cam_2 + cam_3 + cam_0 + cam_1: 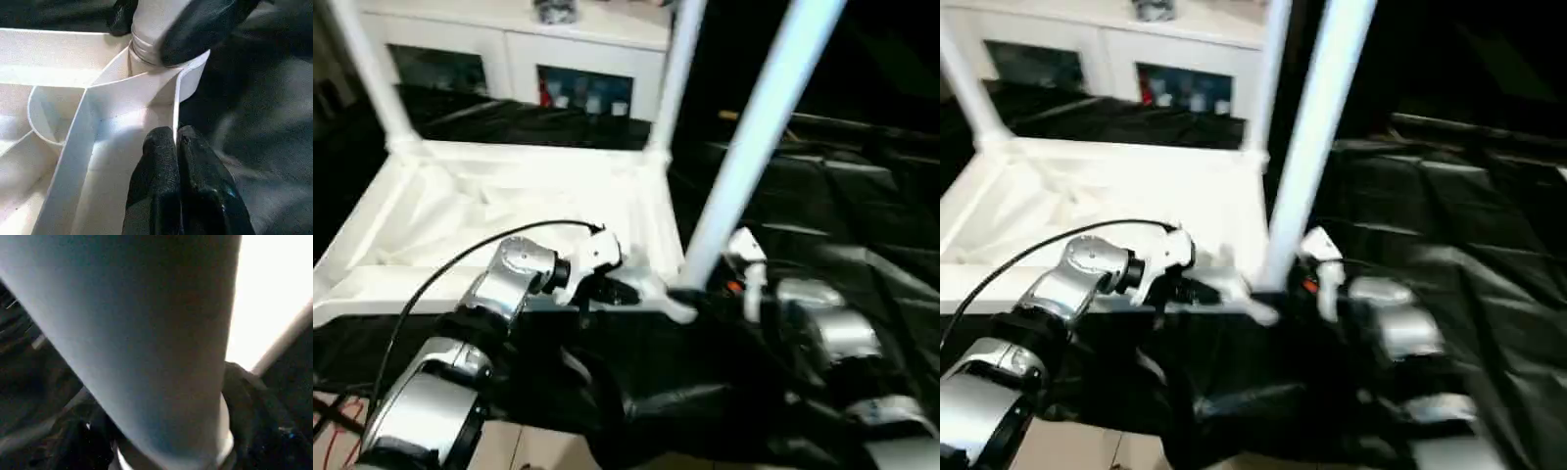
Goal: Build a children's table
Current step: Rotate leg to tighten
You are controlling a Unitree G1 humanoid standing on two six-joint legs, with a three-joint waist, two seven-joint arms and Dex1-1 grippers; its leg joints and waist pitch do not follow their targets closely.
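The tabletop (509,211) lies upside down on the black-draped table (862,206), ribbed underside facing up. Two legs stand upright in the far corner sockets: the far-left leg (372,73) and the far-right leg (677,69). A third leg (754,137) rises from the near-right corner socket (188,83) and leans away from vertical. Its threaded end sits at the mouth of the socket in the left wrist view; I judge it entered but not fully seated. No fourth leg appears at the near-left corner, so that one is left to fit. By that count the assembly is past the halfway mark.

My left jaws (176,147) are clenched on the thin rim wall of the tabletop, just beside the near-right socket, bracing the part. My right jaws (720,284) are at the base of the third leg, with black fingers (205,24) on either side of the tube directly above the socket. Whether they clamp the tube or merely bracket it, I cannot tell. The tube passes close before the right wrist camera.
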